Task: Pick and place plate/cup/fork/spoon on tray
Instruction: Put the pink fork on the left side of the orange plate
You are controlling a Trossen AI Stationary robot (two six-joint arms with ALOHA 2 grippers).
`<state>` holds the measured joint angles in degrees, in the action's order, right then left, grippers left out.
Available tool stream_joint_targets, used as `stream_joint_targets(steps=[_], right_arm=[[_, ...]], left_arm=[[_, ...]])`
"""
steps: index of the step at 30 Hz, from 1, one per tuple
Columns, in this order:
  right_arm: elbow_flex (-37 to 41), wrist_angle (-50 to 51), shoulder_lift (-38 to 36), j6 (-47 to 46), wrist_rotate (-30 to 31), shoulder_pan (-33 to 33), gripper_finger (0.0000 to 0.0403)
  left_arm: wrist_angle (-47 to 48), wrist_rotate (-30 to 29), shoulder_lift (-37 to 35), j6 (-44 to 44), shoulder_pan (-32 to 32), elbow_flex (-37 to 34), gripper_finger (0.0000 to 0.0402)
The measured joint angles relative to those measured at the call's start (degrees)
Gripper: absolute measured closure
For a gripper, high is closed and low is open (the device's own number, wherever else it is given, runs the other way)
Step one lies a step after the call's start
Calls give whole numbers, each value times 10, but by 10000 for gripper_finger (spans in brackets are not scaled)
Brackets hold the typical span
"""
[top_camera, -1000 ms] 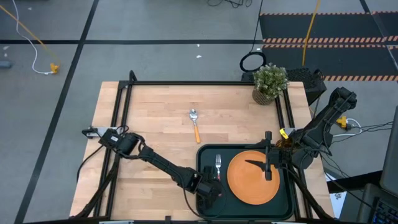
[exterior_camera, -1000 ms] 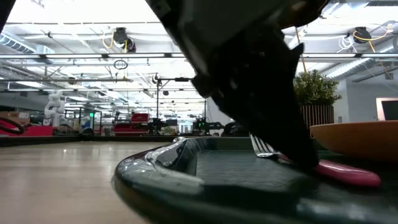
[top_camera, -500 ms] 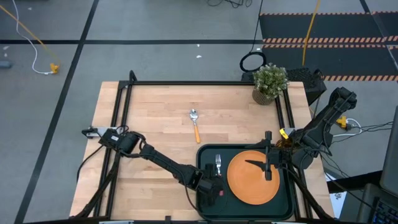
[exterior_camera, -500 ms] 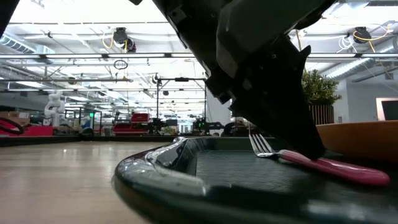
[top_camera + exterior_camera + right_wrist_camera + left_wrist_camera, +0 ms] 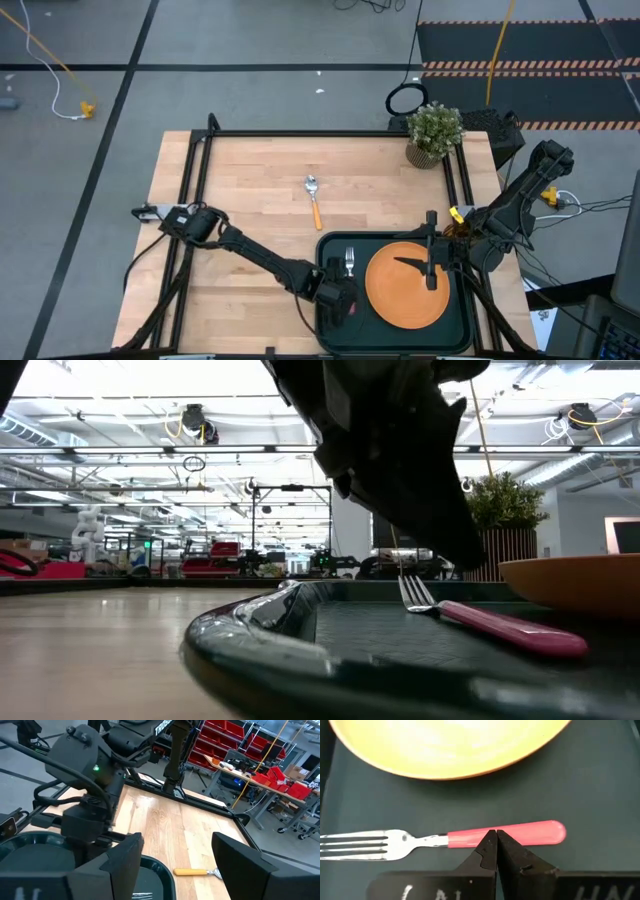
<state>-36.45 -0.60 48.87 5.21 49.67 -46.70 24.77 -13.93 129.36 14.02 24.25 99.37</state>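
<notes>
The fork [image 5: 420,840], with silver tines and a pink-red handle, lies flat on the floor of the dark tray [image 5: 325,250], left of the orange plate [image 5: 405,285]. My left gripper [image 5: 496,834] hangs shut just above the fork's handle [image 5: 510,630], clear of it in the low view [image 5: 468,558]. The spoon [image 5: 314,198] lies on the bare wood beyond the tray, orange handle toward the near edge. My right gripper [image 5: 177,865] is open above the plate's far part [image 5: 428,262]. I cannot pick out the cup.
A potted green plant [image 5: 433,135] stands at the table's far right corner. Black frame rails [image 5: 200,180] run along the table's left, far and right sides. Open wood [image 5: 240,200] stretches across the left half around the spoon.
My left gripper, shut the whole time, has risen from the fork's handle, where its tips rested a second ago, and now hangs clear above it. The fork stays lying in the tray.
</notes>
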Motion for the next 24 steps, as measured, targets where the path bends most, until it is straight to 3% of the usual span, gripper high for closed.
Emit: stream_joint_targets(steps=[9,24], right_arm=[[0,0,0,0,0,0,167],[0,0,0,2,0,0,167]], left_arm=[[38,-10,4,13,-24,0,401],[-1,-6,10,12,-26,-28,401]])
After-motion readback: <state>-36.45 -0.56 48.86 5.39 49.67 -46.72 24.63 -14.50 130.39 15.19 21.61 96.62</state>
